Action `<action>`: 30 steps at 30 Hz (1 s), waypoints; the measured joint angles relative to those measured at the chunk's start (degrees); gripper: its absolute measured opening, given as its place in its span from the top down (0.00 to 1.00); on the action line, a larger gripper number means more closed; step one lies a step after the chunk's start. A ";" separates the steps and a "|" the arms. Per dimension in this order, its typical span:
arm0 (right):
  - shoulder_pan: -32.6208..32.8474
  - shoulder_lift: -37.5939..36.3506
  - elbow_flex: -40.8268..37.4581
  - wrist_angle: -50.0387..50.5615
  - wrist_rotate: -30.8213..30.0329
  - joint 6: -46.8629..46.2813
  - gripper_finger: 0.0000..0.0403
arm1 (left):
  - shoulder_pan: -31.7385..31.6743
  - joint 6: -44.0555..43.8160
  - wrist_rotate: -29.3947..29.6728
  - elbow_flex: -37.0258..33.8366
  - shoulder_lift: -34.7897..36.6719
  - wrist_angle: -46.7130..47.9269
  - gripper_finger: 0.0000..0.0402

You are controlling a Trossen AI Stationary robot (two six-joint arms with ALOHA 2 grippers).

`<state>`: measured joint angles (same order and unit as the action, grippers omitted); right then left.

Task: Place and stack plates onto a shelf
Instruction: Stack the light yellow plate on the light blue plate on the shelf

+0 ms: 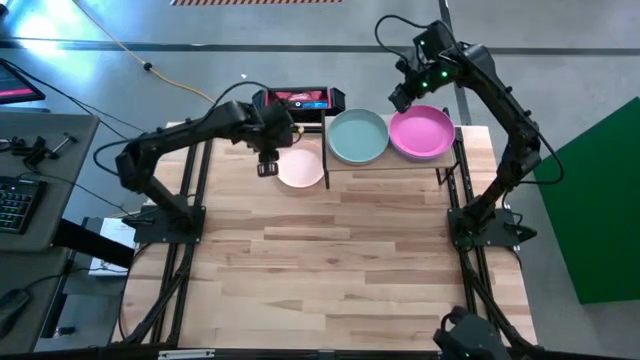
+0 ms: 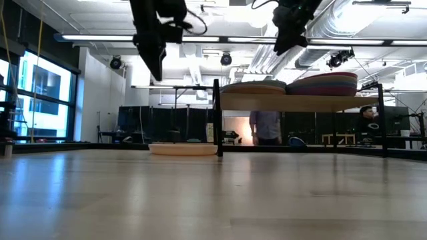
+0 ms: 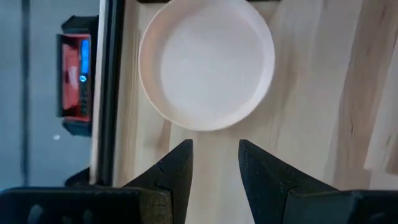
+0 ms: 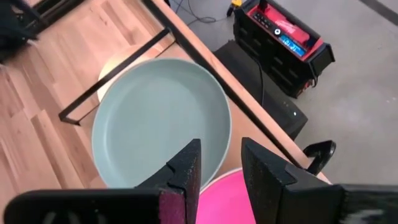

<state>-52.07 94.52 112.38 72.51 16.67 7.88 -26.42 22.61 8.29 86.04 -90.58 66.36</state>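
**Plate left on the surface, shelf nearly full**

Pale pink plate (image 1: 301, 168) flat on the surface (image 1: 340, 270), just beside the shelf (image 1: 400, 164), likely next to go. Two stacks already up there, topped by a teal plate (image 1: 358, 135) and a magenta plate (image 1: 421, 131). Left pincer (image 1: 267, 166) above the pink plate's rim, released, apparently lined up to descend. Right pincer (image 1: 400, 100) raised above the shelf, parted, empty, clear of the stacks.

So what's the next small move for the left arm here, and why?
Probably lower the left pincer toward the near rim of the pale pink plate. Its fingers are open and empty, above the tabletop, and that plate is the only one off the shelf, which already carries two stacks.
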 joint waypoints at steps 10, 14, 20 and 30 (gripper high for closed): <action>0.00 0.00 0.00 1.84 0.00 -0.04 0.77 | -9.60 -17.80 -1.17 0.00 -8.57 -0.36 0.70; 0.00 0.00 -0.01 1.86 0.00 -0.30 0.77 | -11.47 -20.08 -2.44 -0.02 -12.78 -3.07 0.70; 0.00 0.00 -0.02 1.88 0.00 -1.36 0.77 | -13.65 -22.88 -3.14 -0.02 -17.48 -4.92 0.70; 0.00 0.00 -0.04 1.88 0.00 -1.64 0.77 | -16.10 -23.51 -6.25 -0.02 -21.08 -6.34 0.70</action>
<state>-52.07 94.52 112.33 74.39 16.67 6.24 -42.52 -0.90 2.04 86.02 -111.66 60.02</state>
